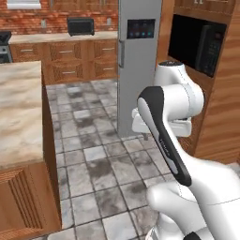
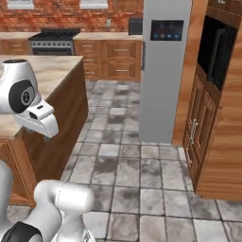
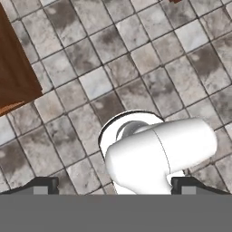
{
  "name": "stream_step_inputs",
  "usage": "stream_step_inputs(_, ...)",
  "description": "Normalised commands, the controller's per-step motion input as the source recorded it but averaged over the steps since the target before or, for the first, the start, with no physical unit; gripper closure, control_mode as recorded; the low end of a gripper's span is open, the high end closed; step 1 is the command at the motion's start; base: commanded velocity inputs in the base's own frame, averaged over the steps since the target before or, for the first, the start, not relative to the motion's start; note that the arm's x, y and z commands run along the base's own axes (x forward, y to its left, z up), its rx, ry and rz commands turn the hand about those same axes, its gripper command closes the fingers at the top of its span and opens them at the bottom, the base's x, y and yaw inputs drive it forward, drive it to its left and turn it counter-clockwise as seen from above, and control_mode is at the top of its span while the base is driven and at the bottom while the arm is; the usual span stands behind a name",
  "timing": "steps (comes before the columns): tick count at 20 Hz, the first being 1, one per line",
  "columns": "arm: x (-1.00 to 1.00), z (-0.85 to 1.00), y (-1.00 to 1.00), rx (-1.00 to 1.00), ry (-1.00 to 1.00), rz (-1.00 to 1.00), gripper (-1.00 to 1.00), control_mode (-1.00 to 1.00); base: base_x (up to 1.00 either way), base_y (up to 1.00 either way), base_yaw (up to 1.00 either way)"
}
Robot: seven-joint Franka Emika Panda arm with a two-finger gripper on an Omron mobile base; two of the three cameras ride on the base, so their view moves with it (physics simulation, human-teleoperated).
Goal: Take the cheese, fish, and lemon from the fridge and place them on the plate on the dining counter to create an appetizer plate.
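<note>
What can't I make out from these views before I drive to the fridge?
- Fridge interior: doors shut in both base views, so cheese, fish and lemon are hidden.
- Dining counter: cut off by the left edge of the left base view and partly behind the arm in the right; no plate visible.
- Fingers: just the tips show in the hand view.

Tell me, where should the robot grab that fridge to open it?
Probably the vertical bar handle on the fridge, at its left edge in the left base view. It stands upright, so fingers would close across it sideways, coming from the front. The doors look shut.
</note>
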Motion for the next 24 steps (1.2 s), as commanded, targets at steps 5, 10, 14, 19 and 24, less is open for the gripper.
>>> stream_step_inputs(5,0.0,0.0,0.0,0.0,0.0,0.0,-1.0,1.0,1.0,-0.64,0.15)
stream_step_inputs(10,0.0,0.0,0.0,0.0,0.0,0.0,-1.0,1.0,1.0,-0.18,0.12)
stream_step_inputs(14,0.0,0.0,0.0,0.0,0.0,0.0,-1.0,1.0,1.0,0.0,0.07)
stream_step_inputs(19,0.0,0.0,0.0,0.0,0.0,0.0,-1.0,1.0,1.0,0.0,0.01)
stream_step_inputs(24,0.0,0.0,0.0,0.0,0.0,0.0,-1.0,1.0,1.0,0.05,0.0)
